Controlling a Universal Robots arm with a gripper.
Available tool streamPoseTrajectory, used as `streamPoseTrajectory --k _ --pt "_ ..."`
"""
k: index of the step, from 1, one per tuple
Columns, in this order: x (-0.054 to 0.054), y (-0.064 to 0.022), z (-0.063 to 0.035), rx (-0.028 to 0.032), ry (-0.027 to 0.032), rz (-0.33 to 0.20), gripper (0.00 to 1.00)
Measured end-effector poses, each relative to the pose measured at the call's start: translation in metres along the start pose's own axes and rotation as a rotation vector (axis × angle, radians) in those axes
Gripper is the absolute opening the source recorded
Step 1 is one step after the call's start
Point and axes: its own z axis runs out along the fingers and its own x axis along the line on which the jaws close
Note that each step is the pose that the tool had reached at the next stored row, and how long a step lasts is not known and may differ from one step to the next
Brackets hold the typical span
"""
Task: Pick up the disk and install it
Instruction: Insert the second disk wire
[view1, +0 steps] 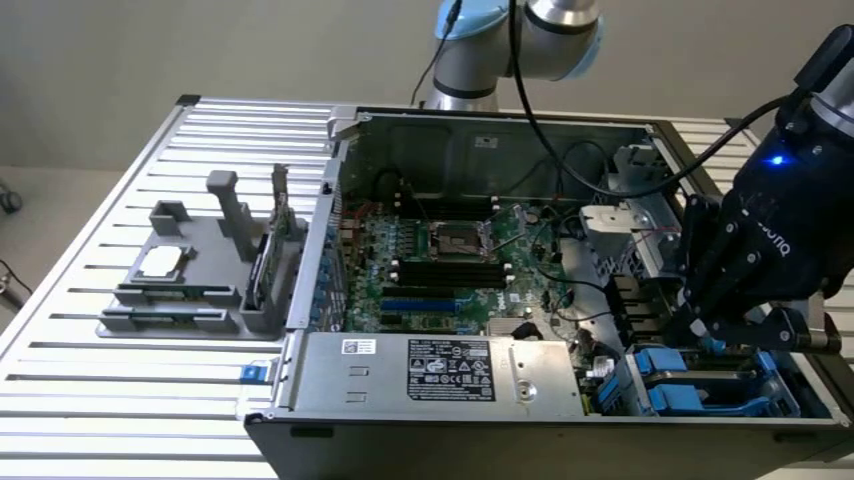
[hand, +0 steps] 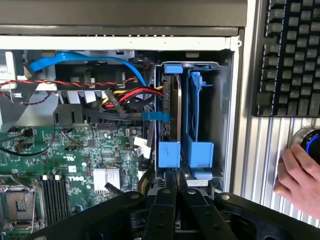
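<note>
We find the disk (hand: 169, 127) standing on edge in the drive cage (hand: 222, 120) at the corner of the open computer case (view1: 461, 115), its blue carrier visible beside a second, empty-looking blue carrier (hand: 200, 150). The gripper (hand: 177, 192) is closed at the disk's near edge; it is not clamping the disk. We judge insertion well advanced, with final seating unconfirmed. On the counter (view1: 80, 300), a grey fixture (view1: 200, 270) holds a small silver chip (view1: 160, 262). A hand (hand: 297, 180) rests beside a keyboard (hand: 290, 55).
</note>
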Motion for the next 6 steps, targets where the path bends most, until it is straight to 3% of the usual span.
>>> streamPoseTrajectory --k 6 --pt "0.0 0.0 0.0 0.0 0.0022 0.0 0.11"
